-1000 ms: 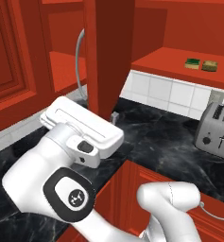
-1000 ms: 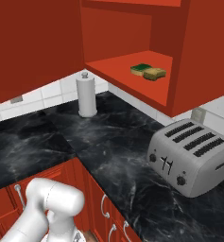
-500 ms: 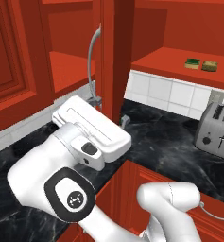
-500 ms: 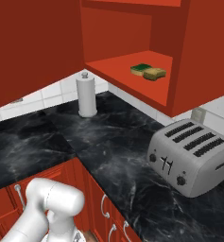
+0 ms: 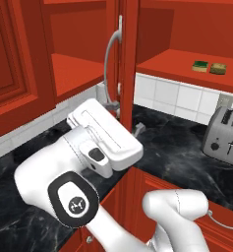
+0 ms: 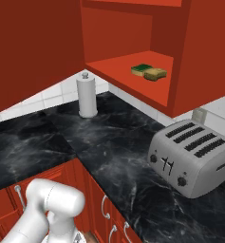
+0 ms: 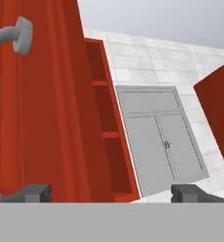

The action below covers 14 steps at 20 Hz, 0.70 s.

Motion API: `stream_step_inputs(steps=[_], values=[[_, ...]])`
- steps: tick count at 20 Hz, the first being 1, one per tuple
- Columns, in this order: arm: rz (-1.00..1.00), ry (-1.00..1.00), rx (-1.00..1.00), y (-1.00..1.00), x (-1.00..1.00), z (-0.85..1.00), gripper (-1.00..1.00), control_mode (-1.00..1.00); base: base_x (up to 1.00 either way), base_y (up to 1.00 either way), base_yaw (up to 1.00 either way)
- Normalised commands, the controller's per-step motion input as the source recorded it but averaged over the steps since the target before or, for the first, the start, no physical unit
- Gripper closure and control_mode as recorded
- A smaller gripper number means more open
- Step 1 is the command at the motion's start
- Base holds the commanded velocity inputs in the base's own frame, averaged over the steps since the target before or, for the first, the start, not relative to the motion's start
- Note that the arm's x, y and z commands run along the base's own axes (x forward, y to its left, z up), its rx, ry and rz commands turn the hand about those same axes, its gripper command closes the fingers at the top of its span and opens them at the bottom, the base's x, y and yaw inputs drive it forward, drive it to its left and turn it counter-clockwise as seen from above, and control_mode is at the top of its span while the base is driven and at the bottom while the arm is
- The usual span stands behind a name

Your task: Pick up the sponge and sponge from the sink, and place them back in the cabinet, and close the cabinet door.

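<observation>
Sponges, both lying on the cabinet shelf (image 6: 133,71) — green one (image 6: 142,69) touching the tan one (image 6: 155,73) — are waiting for the door. Nearest, my pincer (image 7: 111,193) is gaping wide, gripping nothing, beside the red cabinet door (image 7: 42,118). Beyond, grey double doors (image 7: 161,139). Risk: I'm swinging wide and clipping the door's edge, jamming it instead of closing it.

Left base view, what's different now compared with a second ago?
The arm's white hand has shifted right and slightly down toward the open cabinet door's edge, and more of the door's handle shows. The tool stays open and empty. Both sponges remain on the cabinet shelf; the toaster hasn't moved.
</observation>
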Motion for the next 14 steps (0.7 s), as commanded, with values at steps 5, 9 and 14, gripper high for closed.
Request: stream_step_inputs(steps=[5,9,14], values=[[-0.11,-0.01,0.00,-0.52,-0.02,0.00,-1.00,-1.00,0.00,0.00,0.00],[-0.07,-0.01,0.00,-0.54,0.00,0.00,-1.00,-1.00,0.00,0.00,0.00],[-0.02,0.00,0.00,-0.55,0.00,0.00,-1.00,-1.00,0.00,0.00,0.00]])
